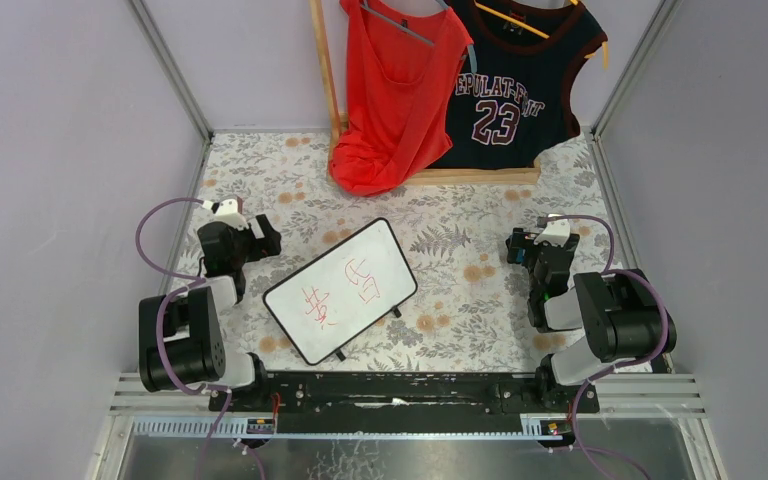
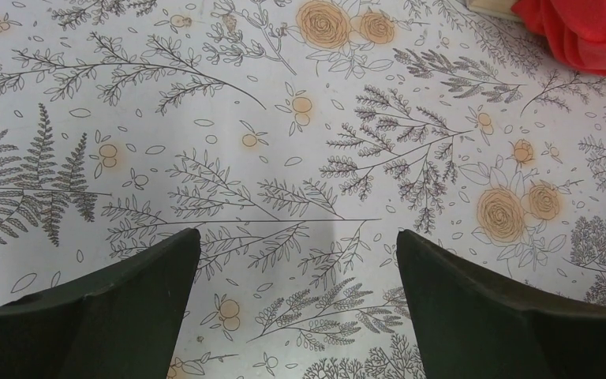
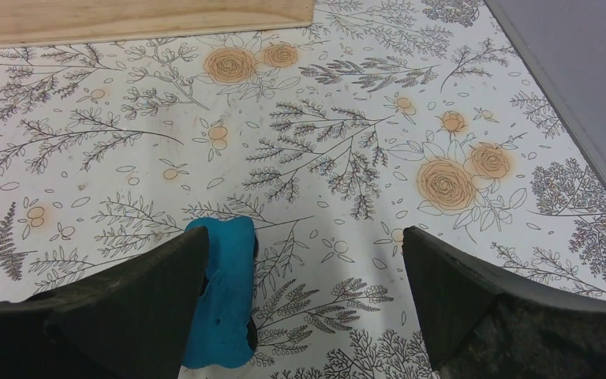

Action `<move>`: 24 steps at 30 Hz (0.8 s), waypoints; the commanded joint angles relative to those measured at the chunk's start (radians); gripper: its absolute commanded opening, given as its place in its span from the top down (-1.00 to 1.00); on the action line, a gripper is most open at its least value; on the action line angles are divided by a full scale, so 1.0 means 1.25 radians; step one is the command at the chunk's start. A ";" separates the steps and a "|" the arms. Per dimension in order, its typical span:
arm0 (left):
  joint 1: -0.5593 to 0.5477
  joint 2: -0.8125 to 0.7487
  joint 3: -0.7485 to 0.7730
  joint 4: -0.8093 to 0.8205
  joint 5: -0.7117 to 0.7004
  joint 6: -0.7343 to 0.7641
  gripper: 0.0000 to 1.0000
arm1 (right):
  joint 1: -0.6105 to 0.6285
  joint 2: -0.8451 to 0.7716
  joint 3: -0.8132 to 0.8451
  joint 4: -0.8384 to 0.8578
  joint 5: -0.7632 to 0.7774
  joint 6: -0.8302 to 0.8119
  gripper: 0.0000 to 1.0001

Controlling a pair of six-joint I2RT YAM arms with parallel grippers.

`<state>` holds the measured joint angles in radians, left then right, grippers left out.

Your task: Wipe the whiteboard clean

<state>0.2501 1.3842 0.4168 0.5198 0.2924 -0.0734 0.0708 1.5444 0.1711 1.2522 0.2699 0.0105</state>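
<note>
Whiteboard (image 1: 340,290) long axis runs near-left to far-right corner of bench (image 1: 480,210). It sits nearer left fingers (image 2: 126,316). Those and right fingers (image 3: 473,300) are both apart.

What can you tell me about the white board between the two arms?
The whiteboard is a white rectangle with a thin black frame, rounded corners and two small black feet on one long edge. Two red handwritten characters mark its face. It lies flat, turned diagonally, on the floral tablecloth, nearer the left gripper than the right gripper; neither touches it.
</note>
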 commanded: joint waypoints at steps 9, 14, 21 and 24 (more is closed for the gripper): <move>0.006 0.008 0.014 0.030 0.010 0.007 -0.89 | -0.001 -0.028 0.002 0.053 0.003 -0.016 -0.99; 0.006 0.009 0.015 0.029 0.011 0.007 -0.89 | 0.046 -0.312 0.029 -0.240 0.057 0.003 -0.99; 0.007 0.008 0.013 0.033 0.011 0.006 -0.88 | 0.049 -0.648 0.285 -0.737 -0.237 0.222 -0.99; 0.007 0.006 0.013 0.032 0.011 0.006 -0.88 | 0.049 -0.698 0.278 -0.648 -0.334 0.342 -0.98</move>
<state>0.2508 1.3911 0.4168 0.5186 0.2932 -0.0734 0.1249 0.7296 0.5198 0.4969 0.0834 0.2394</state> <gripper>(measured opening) 0.940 0.993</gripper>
